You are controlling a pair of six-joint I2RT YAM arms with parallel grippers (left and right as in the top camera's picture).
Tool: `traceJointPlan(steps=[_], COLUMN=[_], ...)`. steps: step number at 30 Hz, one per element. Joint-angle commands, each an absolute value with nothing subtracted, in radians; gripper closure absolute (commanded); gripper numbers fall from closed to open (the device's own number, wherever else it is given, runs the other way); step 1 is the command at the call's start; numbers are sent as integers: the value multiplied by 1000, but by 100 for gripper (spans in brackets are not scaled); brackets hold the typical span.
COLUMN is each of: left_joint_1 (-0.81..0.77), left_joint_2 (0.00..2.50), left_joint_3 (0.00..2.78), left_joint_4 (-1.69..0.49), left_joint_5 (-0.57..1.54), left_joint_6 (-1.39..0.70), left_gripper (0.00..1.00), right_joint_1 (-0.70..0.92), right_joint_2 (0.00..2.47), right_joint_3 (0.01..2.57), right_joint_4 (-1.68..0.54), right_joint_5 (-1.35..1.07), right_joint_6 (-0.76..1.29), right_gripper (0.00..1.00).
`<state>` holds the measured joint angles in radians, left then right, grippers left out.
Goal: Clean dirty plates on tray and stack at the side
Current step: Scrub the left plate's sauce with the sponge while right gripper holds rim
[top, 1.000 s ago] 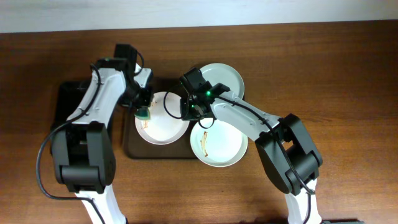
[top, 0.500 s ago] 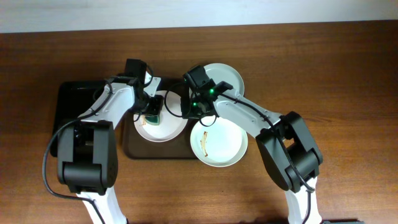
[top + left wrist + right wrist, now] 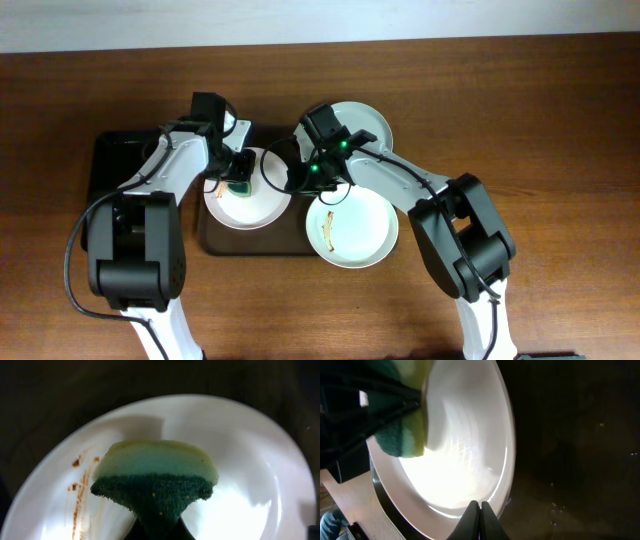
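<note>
Overhead: your left jaws are closed on a green sponge (image 3: 238,186), pressed near the middle of the plate (image 3: 255,208) on the brown tray (image 3: 214,243). Your right jaws pinch that plate's 3 o'clock rim. A smeared plate (image 3: 352,228) lies at its 4 o'clock and a third plate (image 3: 362,124) at its 2 o'clock.

Left wrist: brown smears (image 3: 80,491) lie at the sponge's 9 o'clock, so the next wipe probably goes that way.

Right wrist: jaws shut on the rim at 6 o'clock, sponge at 10 o'clock.

White arms (image 3: 170,160) carry black joints and cables.
</note>
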<state>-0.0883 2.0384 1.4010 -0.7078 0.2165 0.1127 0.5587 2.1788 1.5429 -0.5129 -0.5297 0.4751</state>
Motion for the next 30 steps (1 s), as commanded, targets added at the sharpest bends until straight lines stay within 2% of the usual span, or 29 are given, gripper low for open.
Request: traceJointPlan(steps=[1,2,4,12,20,30], left_joint_1=[-91,-91,-90,-91,-90,-90], left_joint_2=[2049,2049,2049,2049,2049,2049], left_joint_3=[1429,1429,1429,1428,1424,1424], left_joint_4=[-715,-715,-715,-715,-715,-715], left_joint_5=[221,221,221,221,221,221], left_joint_6=[148,148,148,148,148,147], left_gripper=[100,100,100,100,100,100], right_joint_1=[554,555,555,533,449,546], right_joint_2=[2190,2193,2207,2213,2159,2183], right_joint_3=[1549,1549,1549,1563,1607,1606], right_joint_4=[-512,-511,-501,-495,-551,-625], right_joint_5=[-545,-537,-537,-580,-658,-419], right_joint_6=[496,510,517,539,474,511], right_gripper=[95,80,57,55,49,50])
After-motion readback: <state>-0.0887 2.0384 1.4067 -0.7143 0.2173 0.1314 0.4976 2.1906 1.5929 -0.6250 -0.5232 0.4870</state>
